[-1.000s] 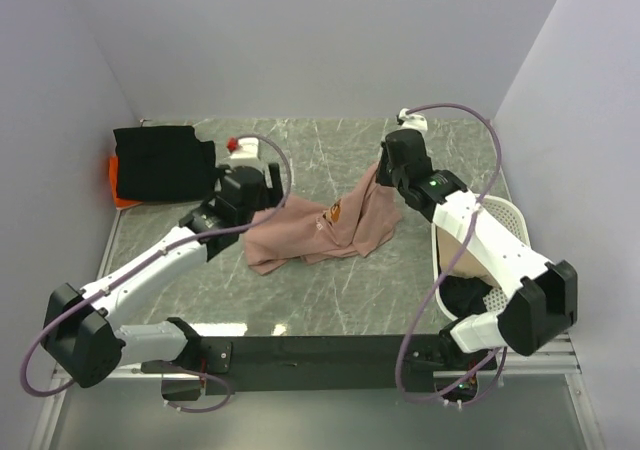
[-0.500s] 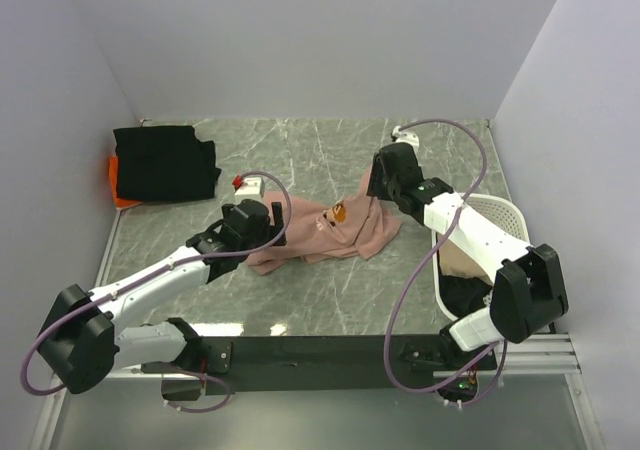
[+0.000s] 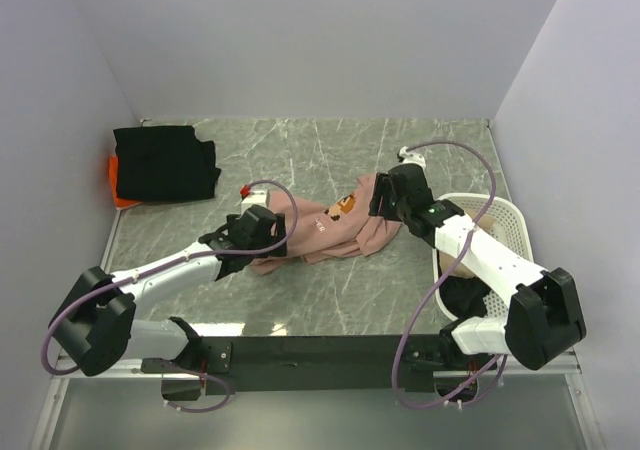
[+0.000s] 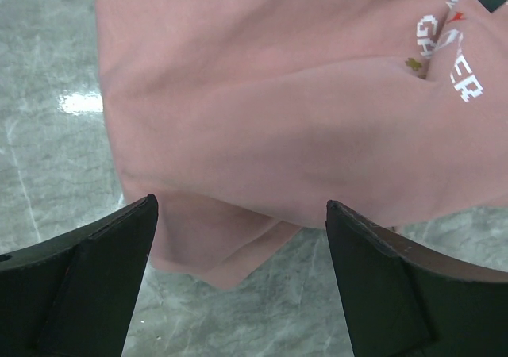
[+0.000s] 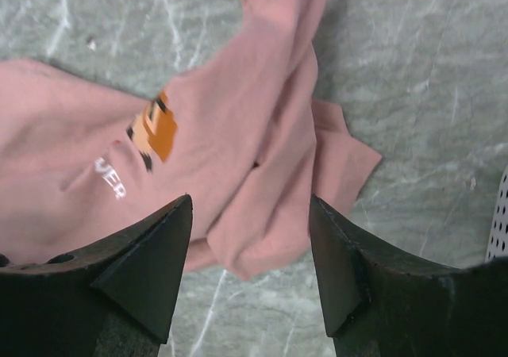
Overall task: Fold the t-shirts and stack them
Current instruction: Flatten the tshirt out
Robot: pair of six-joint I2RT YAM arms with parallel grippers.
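The dusty-pink t-shirt (image 3: 325,232) lies crumpled mid-table, its orange pixel graphic (image 5: 155,127) and white text facing up. My left gripper (image 3: 274,238) hovers over the shirt's left hem (image 4: 262,119), open, nothing between its fingers (image 4: 95,270). My right gripper (image 3: 384,203) hangs above the shirt's right folds (image 5: 262,214), also open and empty. A folded black t-shirt (image 3: 165,162) rests on an orange one (image 3: 118,188) at the back left corner.
A white mesh laundry basket (image 3: 492,203) stands at the right edge beside my right arm, with tan and dark cloth inside. Grey walls close in the table on the left, back and right. Bare marble shows in front of the shirt.
My right gripper opened and let go of the pink shirt, which sank from a raised peak into a low heap. My left gripper slid toward the front onto the shirt's left edge.
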